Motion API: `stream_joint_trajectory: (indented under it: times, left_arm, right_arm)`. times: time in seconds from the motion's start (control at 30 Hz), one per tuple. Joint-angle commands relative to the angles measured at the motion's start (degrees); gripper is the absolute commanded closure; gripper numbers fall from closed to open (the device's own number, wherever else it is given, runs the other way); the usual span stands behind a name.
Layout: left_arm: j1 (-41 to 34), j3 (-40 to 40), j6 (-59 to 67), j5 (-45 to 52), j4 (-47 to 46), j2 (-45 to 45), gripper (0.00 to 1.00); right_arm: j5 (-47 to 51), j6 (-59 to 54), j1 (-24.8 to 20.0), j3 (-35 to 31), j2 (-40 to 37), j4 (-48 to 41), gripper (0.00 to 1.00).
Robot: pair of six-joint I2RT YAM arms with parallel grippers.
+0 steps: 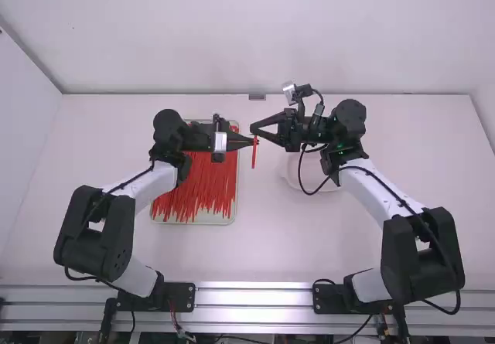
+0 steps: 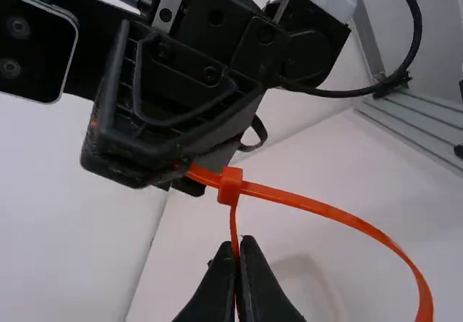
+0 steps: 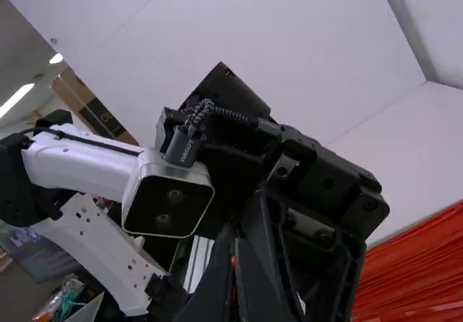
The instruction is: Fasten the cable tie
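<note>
Threading looks to be the step in hand. The orange cable tie hangs in the air over the middle of the worktop, caught between the two arms. Three stretches of strap meet at its head. A short one runs into the tips of the right gripper. Another drops straight to the left gripper. A long one sweeps away in a wide bow. From this I judge the tail has already entered the head, though the loop is far from drawn tight.

The left gripper's fingers are pressed together on the strap just beside the head. The right gripper's fingers are likewise closed, pinching the short end on the head's other side; in its own wrist view a sliver of orange shows between them. From above, the left gripper comes in from 9 o'clock of the tie and the right from 3 o'clock, tips nearly meeting.

A tray of spare ties lies at about 8 o'clock of the held tie, and a white bowl at about 4 o'clock, under the right arm.

The next move probably calls for one arm to hold firm while the other draws the short end straight through the head, in line with the slot, so that the loop shrinks without twisting.
</note>
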Motion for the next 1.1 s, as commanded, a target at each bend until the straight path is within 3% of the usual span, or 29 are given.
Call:
stream_joint_trajectory:
  times: [0.0, 0.57, 1.07]
  left_arm:
    - [-0.15, -2.82, 0.63, 1.49, -0.63, 0.02, 0.98]
    - [-0.09, -18.82, 5.40, -1.90, -0.59, 0.02, 0.98]
    - [-0.09, -32.57, 6.43, -4.96, 7.82, 0.02, 0.98]
  right_arm:
    - [1.57, 0.39, 0.09, 1.51, -0.85, 1.42, 1.00]
    - [1.66, 1.70, 0.26, 1.51, -0.85, 4.44, 1.00]
    - [2.67, 4.70, 0.22, 1.51, -0.85, 8.90, 1.00]
